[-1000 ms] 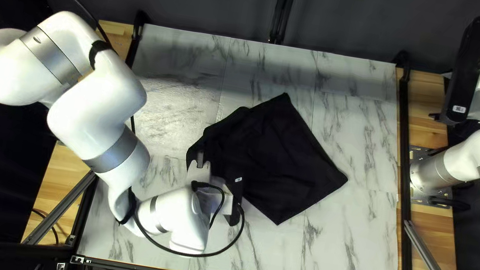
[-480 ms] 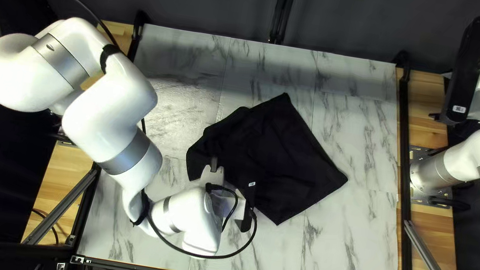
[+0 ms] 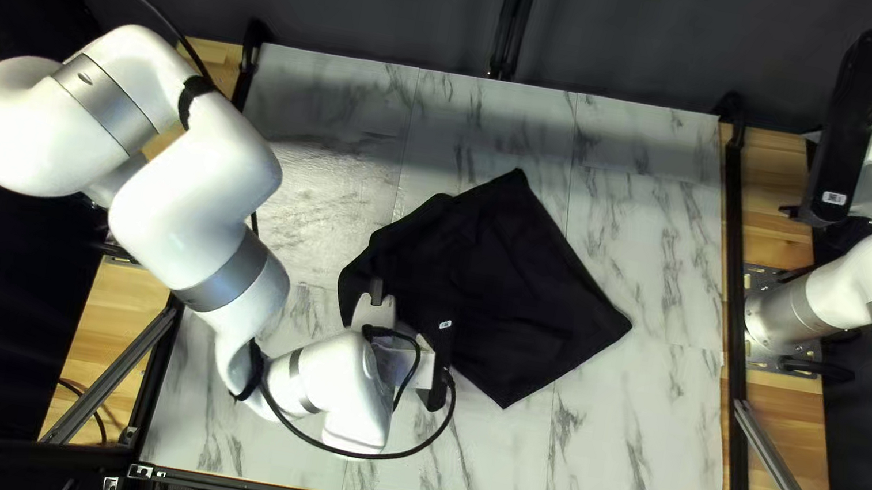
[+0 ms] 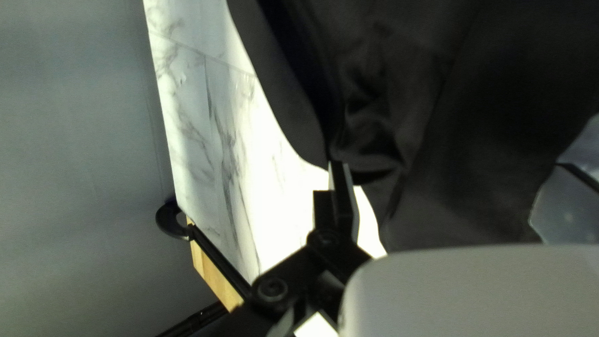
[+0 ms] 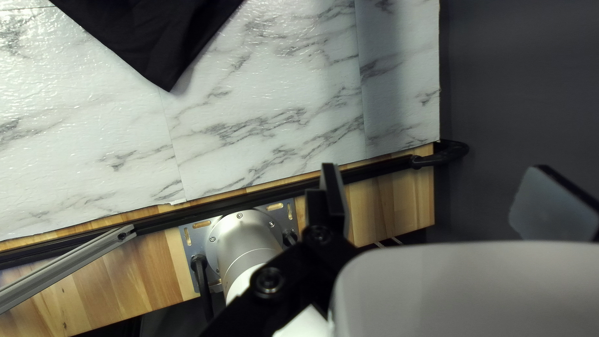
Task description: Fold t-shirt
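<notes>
The black t-shirt (image 3: 506,280) lies in a rough diamond with a bulging left side, mid-table. Over its near left part is my left gripper (image 3: 377,296); the arm hides some of the cloth. In the left wrist view my left gripper (image 4: 462,153) stands open, fingers wide apart, with dark, creased shirt cloth (image 4: 405,93) ahead and between them; I cannot tell whether they touch it. My right gripper (image 3: 793,208) is beyond the table's right edge, off the shirt. In the right wrist view that gripper (image 5: 437,168) is open and holds nothing; one shirt corner (image 5: 168,68) shows farther ahead.
Marbled table surface (image 3: 636,452) surrounds the shirt. Black rails (image 3: 737,293) run along the table's sides, with wooden strips (image 3: 782,417) outside them. My left arm (image 3: 234,271) crosses the near left part of the table, its loose cable (image 3: 356,456) looping beside the wrist.
In the top left view my left gripper first shifted right over the shirt's near left part, then came back slightly left. The shirt and my right arm look unmoved.
</notes>
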Tool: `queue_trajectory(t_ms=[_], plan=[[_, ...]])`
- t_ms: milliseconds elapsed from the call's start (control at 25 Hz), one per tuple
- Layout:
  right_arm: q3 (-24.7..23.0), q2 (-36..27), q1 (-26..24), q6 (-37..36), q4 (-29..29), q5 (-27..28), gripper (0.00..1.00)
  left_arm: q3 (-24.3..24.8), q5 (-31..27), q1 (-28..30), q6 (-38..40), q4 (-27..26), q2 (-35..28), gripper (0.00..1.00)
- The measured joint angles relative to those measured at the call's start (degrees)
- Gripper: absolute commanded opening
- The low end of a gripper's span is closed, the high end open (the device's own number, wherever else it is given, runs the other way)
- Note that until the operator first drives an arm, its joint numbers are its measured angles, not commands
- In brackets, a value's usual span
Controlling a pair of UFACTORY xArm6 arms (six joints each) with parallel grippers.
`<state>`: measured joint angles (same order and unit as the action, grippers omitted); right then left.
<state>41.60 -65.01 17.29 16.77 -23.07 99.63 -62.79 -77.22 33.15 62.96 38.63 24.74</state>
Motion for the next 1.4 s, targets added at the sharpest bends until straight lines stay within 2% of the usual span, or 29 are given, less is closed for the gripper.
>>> queue_trajectory(t_ms=[440,800,1040,1280,1400], plan=[[0.0,0.0,0.0,0.0,0.0,0.0,1.00,0.5,-0.8,-1.1,-0.7,2.0,-1.5,1.00],[0.0,0.0,0.0,0.0,0.0,0.0,1.00,3.5,-1.1,-3.3,-2.7,5.1,-5.4,1.00],[0.0,0.0,0.0,0.0,0.0,0.0,1.00,4.3,-0.8,-7.3,-7.1,9.0,-8.3,1.00],[0.0,0.0,0.0,0.0,0.0,0.0,1.00,5.3,2.2,-13.3,-11.3,13.7,-10.3,1.00],[0.0,0.0,0.0,0.0,0.0,0.0,1.00,6.2,2.3,-13.4,-12.4,14.4,-12.3,1.00]])
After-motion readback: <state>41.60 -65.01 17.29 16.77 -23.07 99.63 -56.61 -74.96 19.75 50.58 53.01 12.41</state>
